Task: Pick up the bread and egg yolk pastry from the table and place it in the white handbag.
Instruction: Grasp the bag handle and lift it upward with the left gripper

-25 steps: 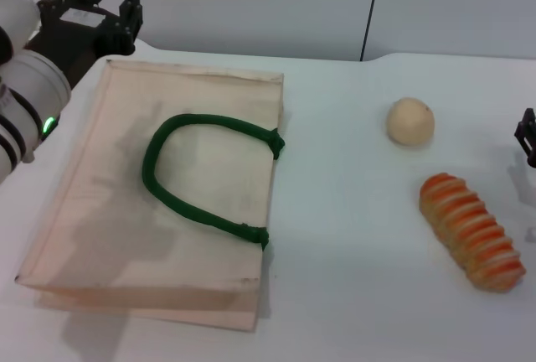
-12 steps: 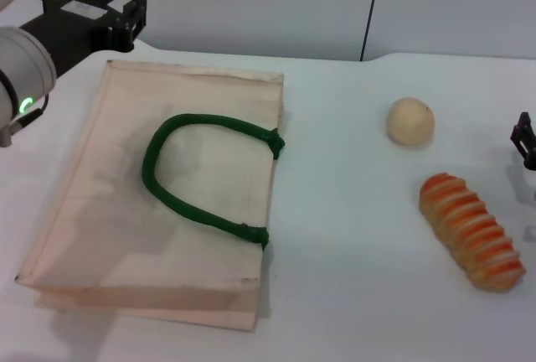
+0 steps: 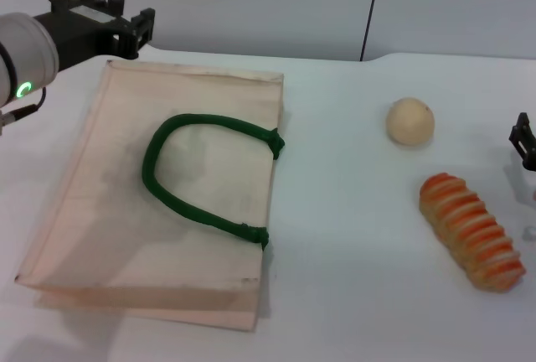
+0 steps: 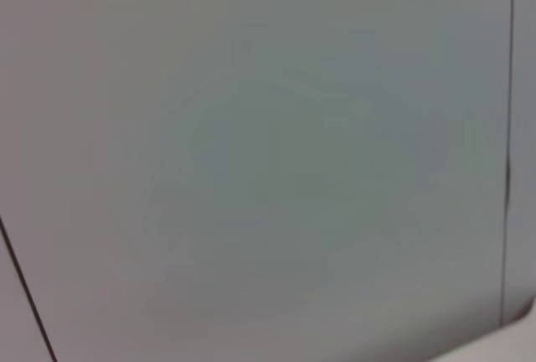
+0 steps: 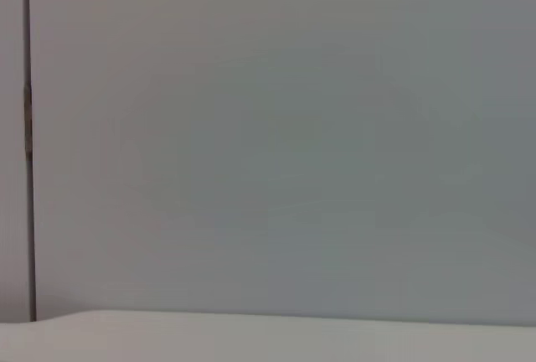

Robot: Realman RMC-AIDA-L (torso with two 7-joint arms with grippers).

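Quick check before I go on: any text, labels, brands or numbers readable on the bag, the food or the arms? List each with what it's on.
None readable.
Handbag: plain fabric, no print showing.
Bread and pastry: no wrapper or label.
Left gripper, by the bag's far corner: a pale patch on its black body, too small to read.
Right gripper, at the table's right edge: no marking seen.
Both wrist views show only blank wall.
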